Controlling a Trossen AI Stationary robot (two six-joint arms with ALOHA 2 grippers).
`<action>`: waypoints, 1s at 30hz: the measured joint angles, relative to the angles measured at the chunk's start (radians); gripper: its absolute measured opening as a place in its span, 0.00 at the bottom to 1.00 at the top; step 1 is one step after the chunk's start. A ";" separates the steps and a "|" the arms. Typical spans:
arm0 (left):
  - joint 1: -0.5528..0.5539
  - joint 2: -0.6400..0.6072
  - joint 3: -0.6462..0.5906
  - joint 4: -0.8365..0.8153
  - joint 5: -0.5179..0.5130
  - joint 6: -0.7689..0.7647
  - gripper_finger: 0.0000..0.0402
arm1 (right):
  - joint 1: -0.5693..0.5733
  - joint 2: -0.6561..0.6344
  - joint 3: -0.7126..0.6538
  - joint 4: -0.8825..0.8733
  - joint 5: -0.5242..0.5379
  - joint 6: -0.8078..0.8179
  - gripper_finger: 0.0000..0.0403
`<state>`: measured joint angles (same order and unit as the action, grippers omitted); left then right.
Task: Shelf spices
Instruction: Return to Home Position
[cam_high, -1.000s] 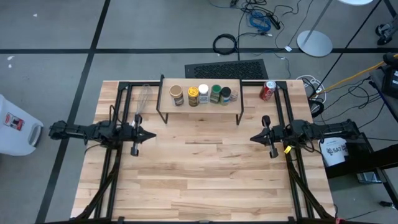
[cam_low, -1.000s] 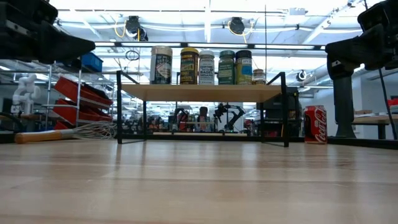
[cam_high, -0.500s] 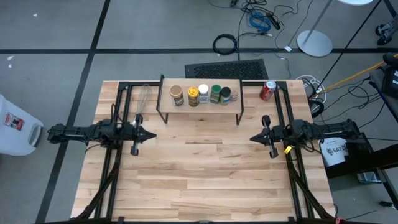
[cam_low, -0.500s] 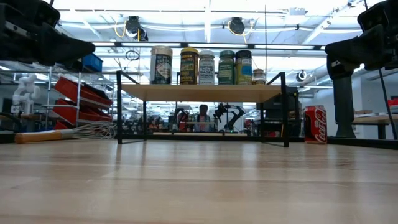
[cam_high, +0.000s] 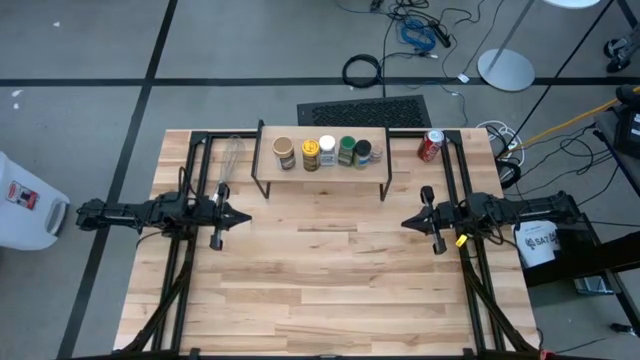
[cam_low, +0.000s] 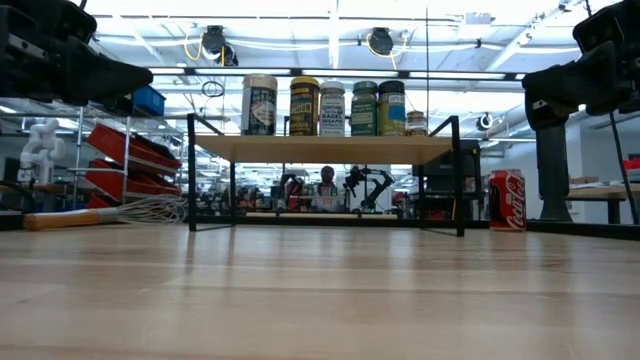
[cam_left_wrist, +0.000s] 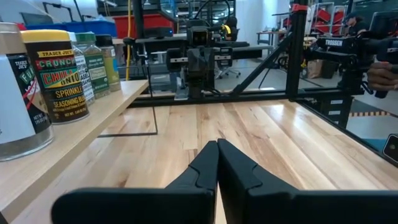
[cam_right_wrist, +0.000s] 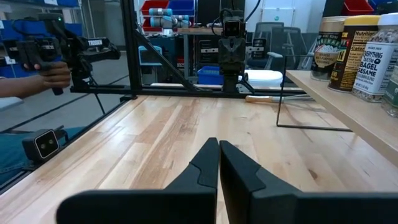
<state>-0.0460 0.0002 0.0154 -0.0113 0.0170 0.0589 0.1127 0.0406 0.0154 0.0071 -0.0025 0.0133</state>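
Small mixed-lid spice jars (cam_high: 327, 151) sit in a row on the light-wood, black-legged shelf (cam_high: 268, 162) at 12 o'clock of the big wooden counter (cam_high: 330, 290); left hand (cam_high: 245, 216) at 9 and right hand (cam_high: 405, 222) at 3 both pinched closed, empty, parked clear; guessing nothing's left to shelve.

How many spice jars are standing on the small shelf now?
6, all in one row on the shelf: tan-lidded jar, yellow jar, white-lidded jar, green-lidded jar, dark-lidded jar, and a small jar beside it, at the row's end. None seems hidden.
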 joint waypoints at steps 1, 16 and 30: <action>0.000 0.000 0.000 0.000 0.000 0.000 0.03 | 0.000 0.000 0.000 0.000 0.000 -0.002 0.00; 0.000 0.000 0.000 0.001 0.000 0.003 0.03 | 0.000 -0.034 0.000 0.006 0.031 -0.028 0.00; 0.000 0.000 -0.001 0.002 0.008 0.000 0.03 | 0.000 -0.033 0.000 0.005 0.027 -0.025 0.00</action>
<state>-0.0460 0.0002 0.0147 -0.0097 0.0251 0.0586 0.1127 0.0074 0.0154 0.0124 0.0250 -0.0120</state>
